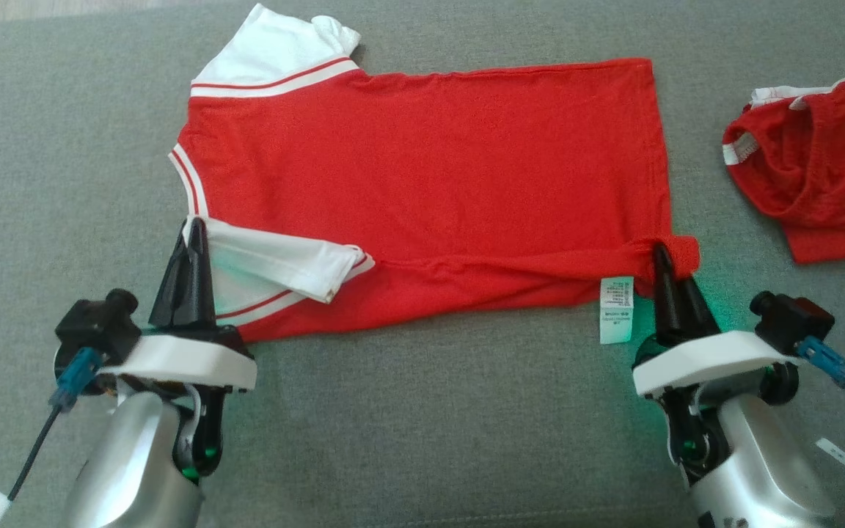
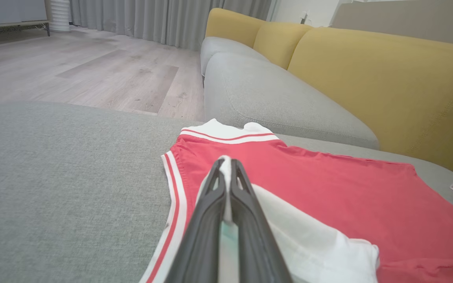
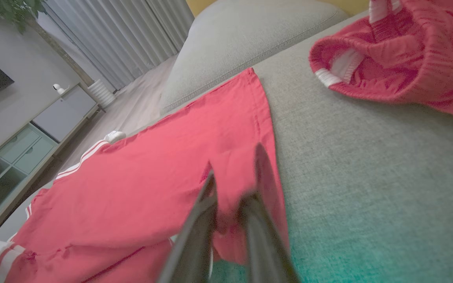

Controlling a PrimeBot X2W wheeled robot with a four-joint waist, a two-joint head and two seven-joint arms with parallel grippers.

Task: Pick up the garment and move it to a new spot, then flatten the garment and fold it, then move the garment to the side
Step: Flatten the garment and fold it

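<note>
The red shirt (image 1: pixel 422 183) lies spread across the grey sofa cushion (image 1: pixel 422 411), with its collar end to my left and its hem to my right. Its near edge is bunched into a loose fold. My left fingers (image 1: pixel 192 233) are pinched tight on the white sleeve (image 1: pixel 283 268) at the near shoulder, with white cloth showing between them. My right fingers (image 1: pixel 663 268) are clamped on the near hem corner, just beside the white label (image 1: pixel 616 309). Another red garment (image 1: pixel 818 169) lies crumpled, apart on the right.

The crumpled red-and-white garment (image 1: pixel 822 165) runs off the head view's right edge. Print on the small white care label (image 1: pixel 616 312) is unreadably tiny. The right gripper (image 3: pixel 233 173) looks blurred, tips buried in the flat red shirt (image 1: pixel 430 169).
</note>
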